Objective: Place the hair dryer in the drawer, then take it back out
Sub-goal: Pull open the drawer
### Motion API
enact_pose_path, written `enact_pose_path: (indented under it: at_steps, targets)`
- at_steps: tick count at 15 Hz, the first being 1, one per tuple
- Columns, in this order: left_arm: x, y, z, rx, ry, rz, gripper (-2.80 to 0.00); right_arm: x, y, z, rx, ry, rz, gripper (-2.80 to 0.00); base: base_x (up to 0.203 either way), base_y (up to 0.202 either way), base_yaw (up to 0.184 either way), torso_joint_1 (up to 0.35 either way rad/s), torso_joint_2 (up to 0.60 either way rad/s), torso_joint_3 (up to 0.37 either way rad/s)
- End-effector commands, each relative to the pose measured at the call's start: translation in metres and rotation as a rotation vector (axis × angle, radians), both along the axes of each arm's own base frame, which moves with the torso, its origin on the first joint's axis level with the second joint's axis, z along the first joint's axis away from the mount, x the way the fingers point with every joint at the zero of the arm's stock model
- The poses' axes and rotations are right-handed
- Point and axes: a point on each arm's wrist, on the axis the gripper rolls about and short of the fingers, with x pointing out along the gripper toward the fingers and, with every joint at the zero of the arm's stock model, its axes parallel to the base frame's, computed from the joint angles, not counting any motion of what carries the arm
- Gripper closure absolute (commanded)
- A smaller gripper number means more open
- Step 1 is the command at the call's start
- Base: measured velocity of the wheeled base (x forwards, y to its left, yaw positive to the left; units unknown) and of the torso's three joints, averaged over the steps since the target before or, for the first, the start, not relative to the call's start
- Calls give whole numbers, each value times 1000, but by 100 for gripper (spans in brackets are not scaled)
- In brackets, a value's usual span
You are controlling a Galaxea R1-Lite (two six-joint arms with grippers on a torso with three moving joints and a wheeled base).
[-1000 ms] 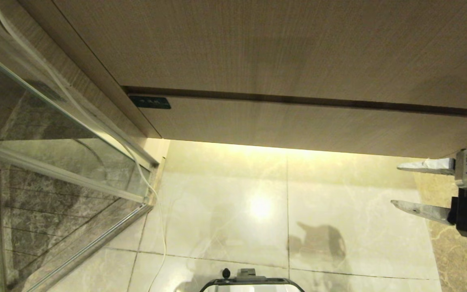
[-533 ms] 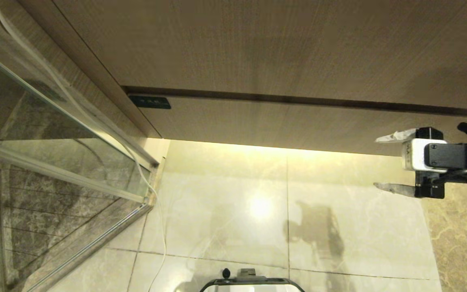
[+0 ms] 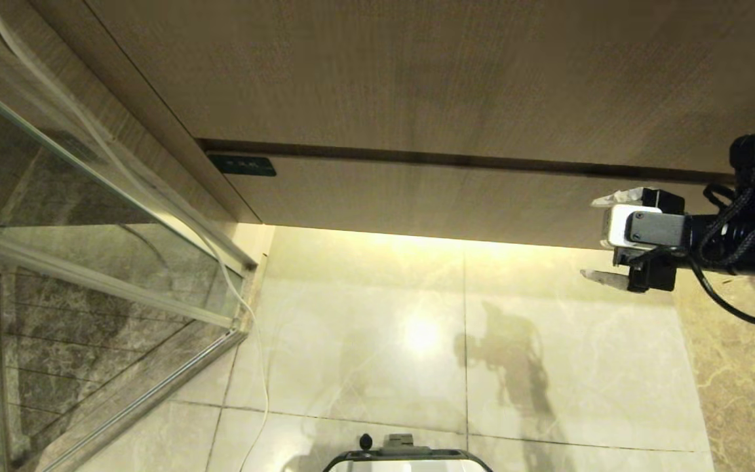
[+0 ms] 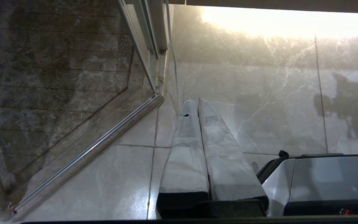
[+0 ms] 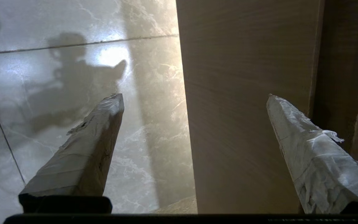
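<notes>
While the drawer [image 3: 456, 200] sits shut under the taller panel [image 3: 417, 72], our step in hand, as we judge it, is getting that front open. We hold the right gripper [image 3: 603, 239] at the drawer's right end, jaws wide apart and empty; in the right wrist view one finger [image 5: 309, 149] lies before the wood and the other finger [image 5: 85, 146] over the floor [image 3: 417, 328], so the lower edge runs between them. We cannot tell whether either finger touches the wood.

To do this well, we think one finger should slip under the bottom edge, since the front has no handle, and the pull should run straight out so the slide does not bind. Gripping at one end of a wide drawer could rack it, so a slow, even draw seems wise.

Our left gripper [image 4: 197, 104] is parked low over the floor beside the glass door [image 3: 89, 216], its jaws pressed together.

We see no hair dryer in any view, so we cannot say where it is.

As for writing, a small dark tag [image 3: 242, 164] at the drawer's left corner carries marks too fine to read, and nothing legible shows on the right gripper.
</notes>
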Motion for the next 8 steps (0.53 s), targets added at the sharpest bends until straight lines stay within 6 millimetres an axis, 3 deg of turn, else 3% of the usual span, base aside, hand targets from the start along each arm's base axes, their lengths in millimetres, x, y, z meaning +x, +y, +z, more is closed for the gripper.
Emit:
enact_pose_path:
  at_steps: [1, 8]
  targets:
    - [0, 0, 0, 0, 1, -1, 0, 8, 1, -9, 3, 13, -23, -280, 0, 0, 0, 0, 0, 0]
    - [0, 0, 0, 0, 0, -1, 0, 18, 3, -3, 145, -37, -88, -280, 0, 0, 0, 0, 0, 0]
